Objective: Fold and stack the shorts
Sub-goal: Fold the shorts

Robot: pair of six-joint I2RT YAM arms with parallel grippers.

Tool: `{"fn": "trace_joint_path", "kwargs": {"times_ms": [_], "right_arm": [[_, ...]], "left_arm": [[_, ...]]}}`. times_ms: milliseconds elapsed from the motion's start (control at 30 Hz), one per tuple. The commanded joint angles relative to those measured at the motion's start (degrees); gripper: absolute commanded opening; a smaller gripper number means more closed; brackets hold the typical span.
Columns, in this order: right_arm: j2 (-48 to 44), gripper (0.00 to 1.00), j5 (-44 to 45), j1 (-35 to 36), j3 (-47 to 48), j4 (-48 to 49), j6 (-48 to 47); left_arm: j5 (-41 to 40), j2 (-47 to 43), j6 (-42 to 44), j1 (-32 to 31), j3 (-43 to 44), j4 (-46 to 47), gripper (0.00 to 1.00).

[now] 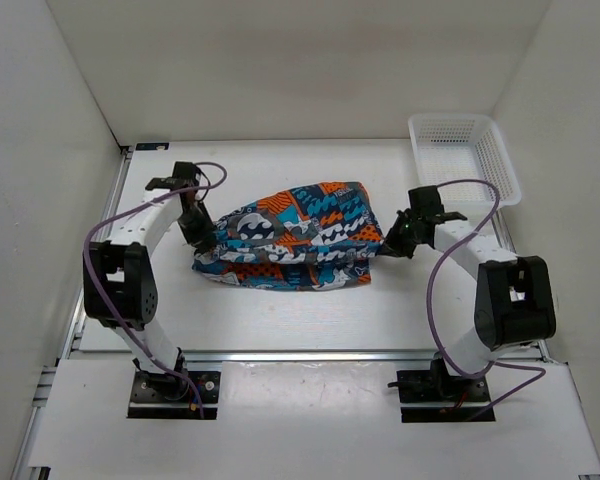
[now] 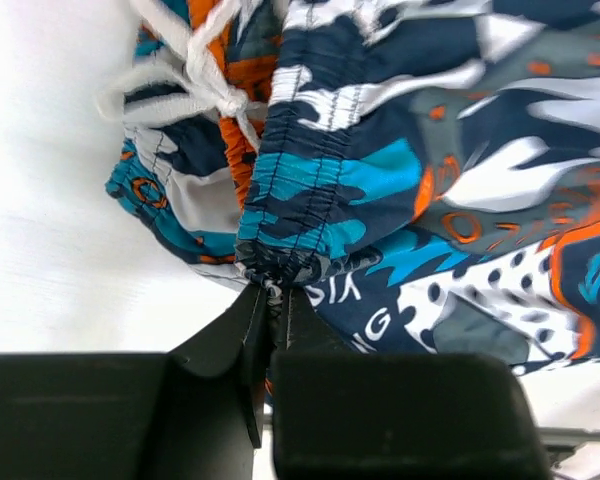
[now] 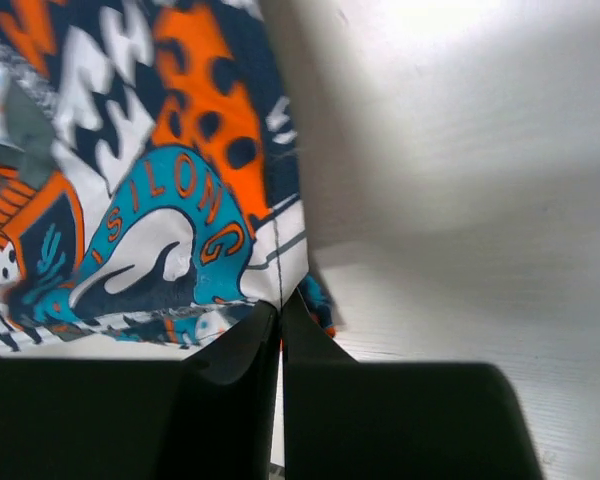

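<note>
So our left gripper [image 2: 272, 298] is pinched shut on the elastic waistband [image 2: 310, 190]. The fabric bunches right at the tips, and the drawstring [image 2: 195, 80] is just beyond them, off to one side. The shorts [image 1: 290, 238] sit partly on the table [image 1: 280, 315], stretched between both sets of jaws. Their long axis runs left to right, waist toward the left jaws and leg hem toward the right ones. Our right gripper [image 3: 280, 308] is clamped on that hem edge. We reckon this is a fold already under way. Next, both ends probably need laying down together, evenly, so nothing slips.
</note>
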Motion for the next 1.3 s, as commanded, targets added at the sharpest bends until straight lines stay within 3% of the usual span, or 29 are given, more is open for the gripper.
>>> {"fn": "trace_joint_path", "kwargs": {"times_ms": [0,233,333,433,567,667,700,733,767,800,833,900,1067,1167,1267], "right_arm": [[-3.23,0.00,3.40,-0.13,7.22,-4.68,-3.72],[-2.53,0.00,3.93,1.98,21.37,-10.14,-6.90],[-3.14,0.00,5.15,5.05,22.87,-11.37,-9.09],[-4.37,0.00,7.87,9.79,20.60,-12.60,-10.50],[-4.90,0.00,12.27,17.34,12.26,-12.08,-10.50],[-4.38,0.00,16.93,18.59,5.75,-11.20,-9.02],[-4.37,0.00,18.07,18.59,4.26,-10.41,-8.49],[-4.37,0.02,18.78,18.59,2.41,-10.41,-8.48],[-3.76,0.13,18.17,18.59,2.40,-10.41,-8.48],[-3.76,0.57,17.30,18.07,2.40,-10.41,-8.48],[-3.23,0.78,16.07,18.07,2.92,-10.41,-9.09],[-3.23,0.98,15.18,18.07,4.41,-11.63,-9.62],[-4.37,0.98,16.32,18.59,10.55,-16.10,-11.29],[-5.60,0.97,16.32,18.59,11.88,-16.73,-11.29],[-6.13,0.96,14.48,18.59,11.89,-16.73,-11.29]], "left_arm": [[-3.41,-1.84,0.97,-0.28,7.08,-3.60,0.10],[-11.06,6.85,4.48,0.24,30.78,-12.92,0.10],[-13.44,7.38,5.80,2.42,33.38,-14.78,0.10],[-13.44,5.72,6.33,4.72,29.53,-13.55,0.10],[-12.40,3.08,5.72,6.30,16.37,-9.43,0.10],[-10.02,1.85,5.71,6.84,8.54,-6.17,0.10],[-8.45,1.15,5.71,6.84,7.02,-6.17,0.16],[-7.73,1.14,5.02,6.84,5.53,-5.47,0.44],[-7.73,-0.34,5.01,6.84,4.12,-5.46,0.67],[-7.21,-1.05,5.01,6.84,1.67,-4.94,0.99],[-7.20,-1.84,5.01,6.84,0.69,-4.93,0.99],[-7.20,-2.89,5.01,8.23,0.15,-4.93,0.99],[-7.20,-3.43,5.54,9.91,3.40,-4.93,0.99],[-7.20,-2.73,5.54,9.91,4.20,-4.93,0.90],[-7.20,-0.27,5.54,10.44,4.20,-4.93,0.87]]}}
